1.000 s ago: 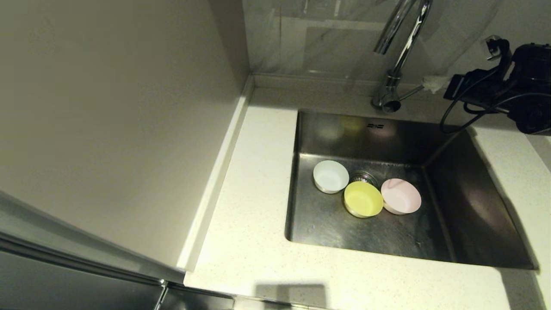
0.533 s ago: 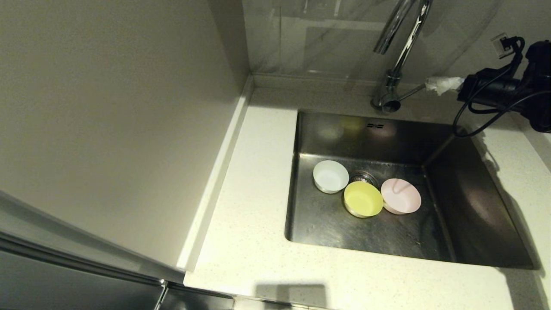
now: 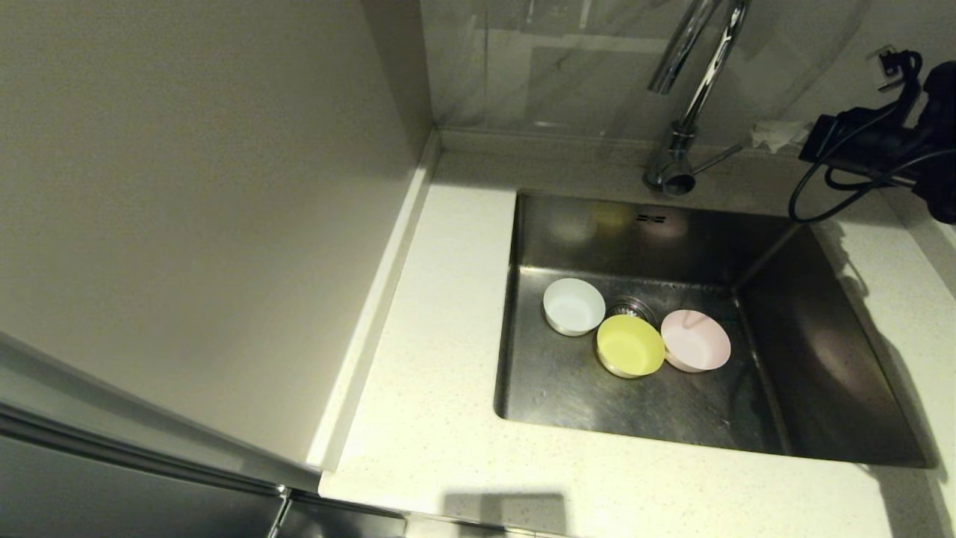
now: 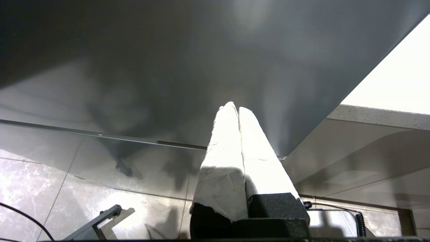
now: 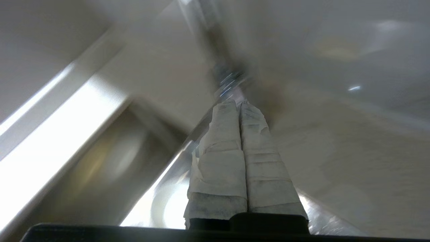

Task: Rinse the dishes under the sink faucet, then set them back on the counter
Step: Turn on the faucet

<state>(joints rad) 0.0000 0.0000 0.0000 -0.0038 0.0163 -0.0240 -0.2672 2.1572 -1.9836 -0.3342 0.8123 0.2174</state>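
Your left pincer (image 4: 238,109) hangs parked below the surface (image 3: 448,418), its wrapped tips pressed together on nothing. In the sink (image 3: 553,373), left to right, sit the white bowl (image 3: 573,305), yellow bowl (image 3: 630,344) and pink bowl (image 3: 695,340), crowded round the drain, yellow touching its neighbours. They look light, stiff and likely slick, so pinch a rim. Your right pincer (image 5: 239,106), closed and empty, reaches out level beside the faucet (image 3: 683,97) lever.

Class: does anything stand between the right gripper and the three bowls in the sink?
Nothing visible does. The right gripper, jaws shut, is beside the chrome faucet's thin lever; the white, yellow and pink plastic bowls lie uncovered below.
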